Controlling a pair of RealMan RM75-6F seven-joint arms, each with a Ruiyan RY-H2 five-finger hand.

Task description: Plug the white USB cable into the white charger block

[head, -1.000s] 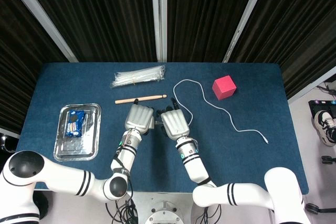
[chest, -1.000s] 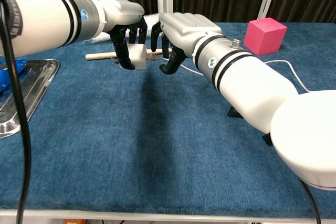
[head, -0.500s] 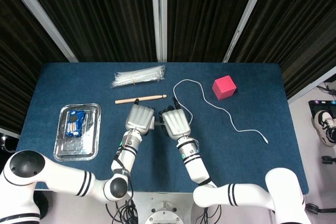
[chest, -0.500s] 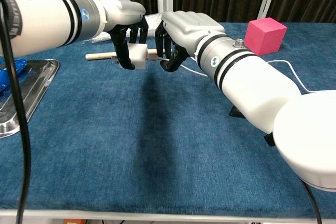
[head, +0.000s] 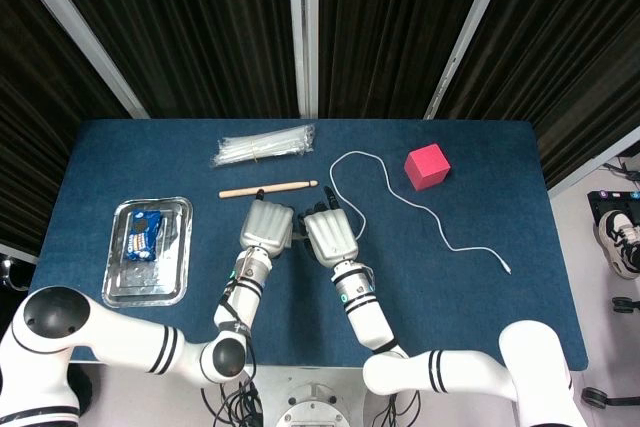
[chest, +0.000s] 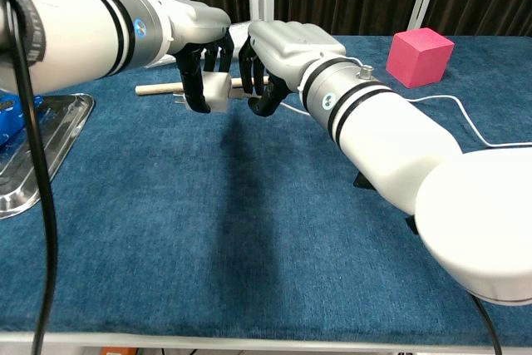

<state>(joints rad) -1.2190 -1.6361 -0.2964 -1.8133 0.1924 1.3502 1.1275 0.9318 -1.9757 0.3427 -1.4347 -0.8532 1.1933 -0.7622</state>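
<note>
At frame center, the left hand [chest: 199,43] grips the charger [chest: 214,91] clear of the table [head: 480,287]. The right hand [chest: 278,56] sits just beside it, fingers curled at the cable [head: 420,204] end against the charger face; the plug itself is hidden, so seating cannot be judged. The cable trails right, past the red cube [head: 427,166]. A stick [head: 267,188], a tie bundle [head: 263,145] and a tray [head: 182,282] lie upper left and left.
</note>
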